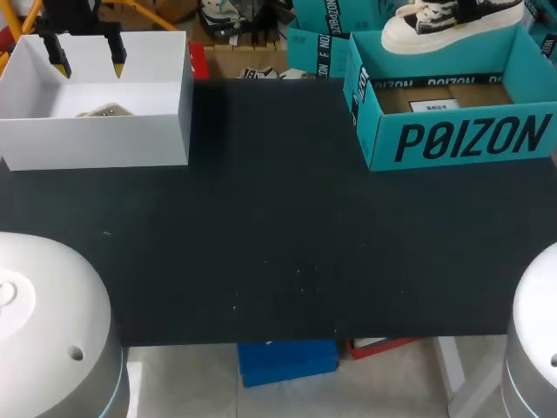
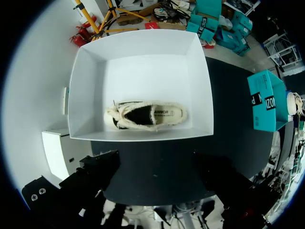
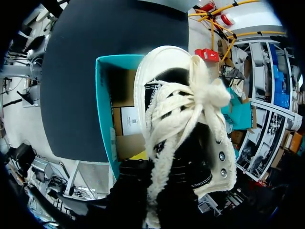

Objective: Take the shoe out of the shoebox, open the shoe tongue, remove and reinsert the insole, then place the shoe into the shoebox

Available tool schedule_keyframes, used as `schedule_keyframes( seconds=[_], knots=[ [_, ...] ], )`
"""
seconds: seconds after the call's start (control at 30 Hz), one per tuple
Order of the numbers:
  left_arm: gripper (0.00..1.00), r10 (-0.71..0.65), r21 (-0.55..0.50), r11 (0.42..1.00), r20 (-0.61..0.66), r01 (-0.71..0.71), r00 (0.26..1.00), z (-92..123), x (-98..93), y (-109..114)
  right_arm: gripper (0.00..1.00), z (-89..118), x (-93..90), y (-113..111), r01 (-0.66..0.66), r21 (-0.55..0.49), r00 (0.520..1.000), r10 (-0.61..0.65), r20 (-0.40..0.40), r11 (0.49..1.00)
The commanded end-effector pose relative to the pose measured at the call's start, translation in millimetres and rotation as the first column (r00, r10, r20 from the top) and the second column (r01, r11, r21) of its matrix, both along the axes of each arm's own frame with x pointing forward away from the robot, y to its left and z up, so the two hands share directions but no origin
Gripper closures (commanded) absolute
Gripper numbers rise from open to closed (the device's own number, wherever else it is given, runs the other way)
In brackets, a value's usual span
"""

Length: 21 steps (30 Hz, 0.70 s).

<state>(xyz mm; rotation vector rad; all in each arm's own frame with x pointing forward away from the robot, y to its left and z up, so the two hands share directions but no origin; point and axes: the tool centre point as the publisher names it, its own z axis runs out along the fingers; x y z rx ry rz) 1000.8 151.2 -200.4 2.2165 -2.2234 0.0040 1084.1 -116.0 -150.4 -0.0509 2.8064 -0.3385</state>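
Left gripper (image 1: 87,57): fingers apart, empty, hanging over the white box (image 1: 96,144). Risk: if it descends off-centre, a tip catches the box wall and drags the box.

Right gripper (image 3: 162,191): clamped on the low-top shoe (image 3: 186,124) at the collar, above the teal shoebox (image 1: 461,139). Risk: the fleece grip looks soft, so the shoe may twist or slip, or its sole may snag the rim.

Contents:
- White box: one fleece-trimmed shoe (image 2: 147,115), sole down, by one long wall.
- Teal shoebox: cardboard insert and white slip (image 1: 433,105), no shoe inside.

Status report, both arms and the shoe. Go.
Left fingers open above white box, second shoe inside. Right fingers shut on lifted shoe over teal shoebox. Cardboard insert on shoebox floor.
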Motion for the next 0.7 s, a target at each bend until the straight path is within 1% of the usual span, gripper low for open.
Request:
schedule_keyframes(
  seconds=[0.03,0.13,0.2,0.37,0.47,0.6,0.7],
  knots=[
    [0.00,0.002,0.002,1.000,-0.001,-0.002,1.000,0,-0.3,-1,1.00,66,-60.9,43,0.003,-0.006,0.993,-0.002,0.114,1.000],
    [0.00,0.002,0.002,1.000,-0.001,-0.002,1.000,0,-0.3,-1,1.00,66,-80.8,75,0.015,-0.009,0.992,-0.014,0.124,1.000],
    [0.00,0.002,0.002,1.000,-0.001,-0.002,1.000,0,-0.3,-1,1.00,67,-94.5,98,0.049,-0.002,0.990,-0.048,0.131,0.999],
    [0.00,0.002,0.002,1.000,-0.001,-0.002,1.000,0,-0.3,-1,1.00,62,-126.7,165,0.048,0.003,0.991,-0.048,0.124,0.999],
    [0.00,0.002,0.002,1.000,-0.001,-0.002,1.000,0,-0.3,-1,1.00,49,-146.1,200,0.050,0.011,0.993,-0.050,0.103,0.999],
    [0.00,0.002,0.002,1.000,-0.001,-0.002,1.000,0,-0.3,-1,1.00,31,-168.9,237,0.061,0.022,0.995,-0.063,0.074,0.998],
    [0.00,0.002,0.002,1.000,-0.001,-0.002,1.000,0,-0.3,-1,1.00,15,-181.4,261,0.049,0.020,0.998,-0.050,0.044,0.999]
  ],
)
